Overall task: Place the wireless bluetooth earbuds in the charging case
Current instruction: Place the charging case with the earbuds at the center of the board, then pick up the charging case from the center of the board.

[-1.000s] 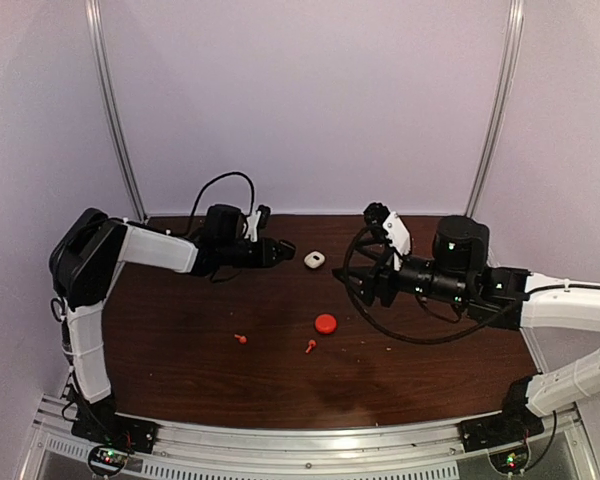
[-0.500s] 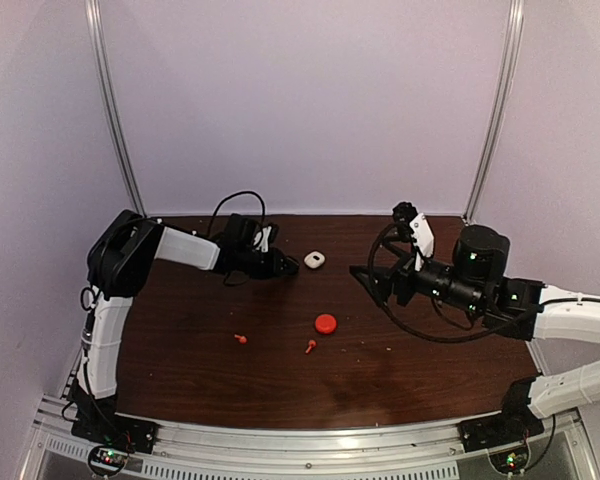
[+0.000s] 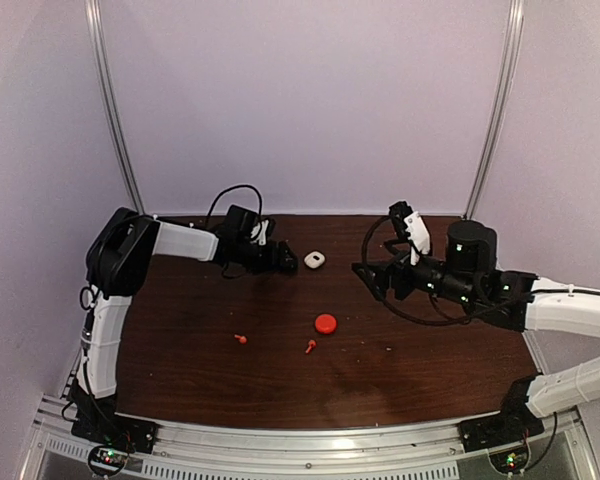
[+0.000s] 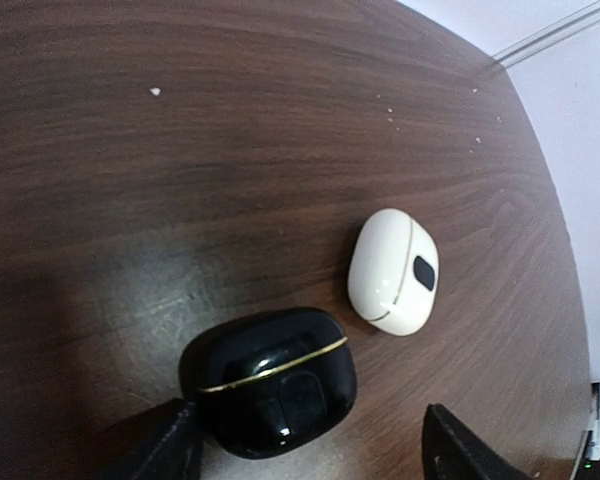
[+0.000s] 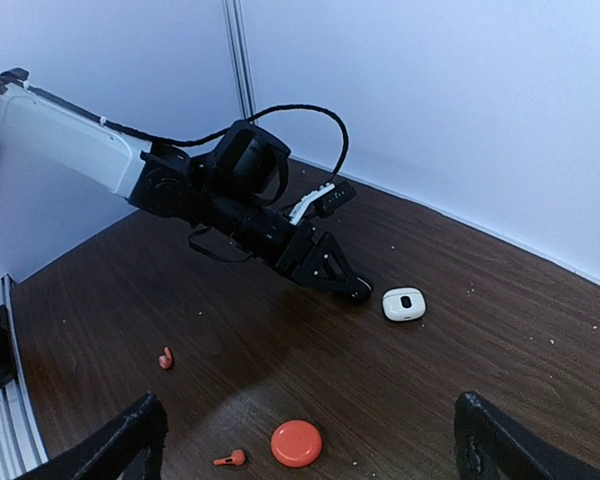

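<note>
My left gripper (image 4: pixel 310 455) stands apart around the black case (image 4: pixel 270 385), perhaps touching it on one side; the white case (image 4: pixel 392 272) lies just beside; my right gripper (image 3: pixel 373 280) hangs spread wide; two red earbuds (image 3: pixel 310 346) lie on the table (image 3: pixel 200 380), one beside the red case (image 3: pixel 325 323).

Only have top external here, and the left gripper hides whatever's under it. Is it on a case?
Observer: Left wrist view shows a black case lying between the left gripper's open fingers.
Operator: Lid open?
Observer: No, it's shut. A thin gold line marks the closed seam.
Operator: Touching the white one?
Observer: No. The white case lies beside it with bare wood between them, and it's also shut.
</note>
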Motion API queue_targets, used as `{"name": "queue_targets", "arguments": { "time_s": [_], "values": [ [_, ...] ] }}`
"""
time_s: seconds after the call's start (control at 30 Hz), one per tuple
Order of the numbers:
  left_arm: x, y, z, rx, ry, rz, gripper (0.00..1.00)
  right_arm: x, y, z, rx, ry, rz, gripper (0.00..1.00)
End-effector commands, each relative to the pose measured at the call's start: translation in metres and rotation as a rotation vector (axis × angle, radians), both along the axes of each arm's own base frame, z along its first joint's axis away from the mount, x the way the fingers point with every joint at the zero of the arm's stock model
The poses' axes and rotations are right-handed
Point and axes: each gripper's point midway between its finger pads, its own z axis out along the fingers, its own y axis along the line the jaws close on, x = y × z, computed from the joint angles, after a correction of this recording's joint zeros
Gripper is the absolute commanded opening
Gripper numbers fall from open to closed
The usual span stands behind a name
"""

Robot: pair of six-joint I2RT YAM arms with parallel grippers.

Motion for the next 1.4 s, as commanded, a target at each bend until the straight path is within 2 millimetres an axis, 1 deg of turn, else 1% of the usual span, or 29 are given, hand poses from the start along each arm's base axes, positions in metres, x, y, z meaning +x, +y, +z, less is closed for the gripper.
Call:
{"name": "queue_targets", "arguments": {
  "time_s": [0.0, 0.07, 0.13, 0.2, 0.23, 0.33, 0.4, 0.43, 0.47, 0.53, 0.57, 0.6, 0.7, 0.87, 1.03, 1.17, 1.37],
  "values": [
    [0.005, 0.019, 0.027, 0.056, -0.038, 0.054, 0.82, 0.008, 0.002, -0.006, -0.018, 0.065, -0.002, 1.00],
    [0.004, 0.027, 0.044, 0.077, -0.083, 0.073, 0.87, 0.009, 0.006, -0.017, -0.042, 0.103, 0.017, 1.00],
    [-0.001, 0.040, 0.058, 0.107, -0.133, 0.106, 0.97, 0.010, 0.010, -0.029, -0.070, 0.136, 0.038, 1.00],
    [-0.005, 0.052, 0.078, 0.111, -0.194, 0.139, 0.98, 0.010, 0.015, -0.041, -0.099, 0.164, 0.061, 1.00],
    [-0.008, 0.057, 0.091, 0.102, -0.231, 0.154, 0.98, 0.009, 0.018, -0.046, -0.113, 0.175, 0.077, 1.00],
    [-0.021, 0.073, 0.125, 0.069, -0.328, 0.202, 0.98, 0.008, 0.031, -0.075, -0.182, 0.217, 0.149, 0.99],
    [-0.031, 0.082, 0.147, 0.039, -0.394, 0.224, 0.98, 0.007, 0.040, -0.095, -0.228, 0.240, 0.198, 0.97],
    [-0.036, 0.085, 0.156, 0.024, -0.423, 0.223, 0.98, 0.006, 0.043, -0.106, -0.247, 0.259, 0.219, 0.95],
    [-0.045, 0.085, 0.169, -0.003, -0.457, 0.205, 0.98, 0.004, 0.047, -0.113, -0.247, 0.272, 0.247, 0.93],
    [-0.061, 0.086, 0.183, -0.043, -0.514, 0.168, 0.98, 0.004, 0.053, -0.122, -0.246, 0.287, 0.267, 0.92],
    [-0.070, 0.088, 0.185, -0.057, -0.528, 0.150, 0.98, 0.005, 0.056, -0.127, -0.253, 0.291, 0.275, 0.91],
    [-0.077, 0.088, 0.191, -0.069, -0.559, 0.131, 0.98, 0.007, 0.057, -0.134, -0.269, 0.302, 0.276, 0.90],
    [-0.095, 0.093, 0.206, -0.100, -0.629, 0.100, 0.98, 0.010, 0.060, -0.157, -0.339, 0.318, 0.297, 0.86],
    [-0.123, 0.097, 0.227, -0.164, -0.745, 0.050, 0.98, 0.017, 0.068, -0.186, -0.385, 0.356, 0.313, 0.82],
    [-0.130, 0.099, 0.231, -0.174, -0.779, 0.038, 0.98, 0.024, 0.073, -0.203, -0.408, 0.364, 0.314, 0.79],
    [-0.136, 0.092, 0.230, -0.195, -0.782, -0.015, 0.96, 0.031, 0.073, -0.216, -0.456, 0.368, 0.296, 0.77],
    [-0.143, 0.088, 0.234, -0.228, -0.801, -0.051, 0.92, 0.035, 0.075, -0.228, -0.474, 0.359, 0.304, 0.74]
  ]
}}
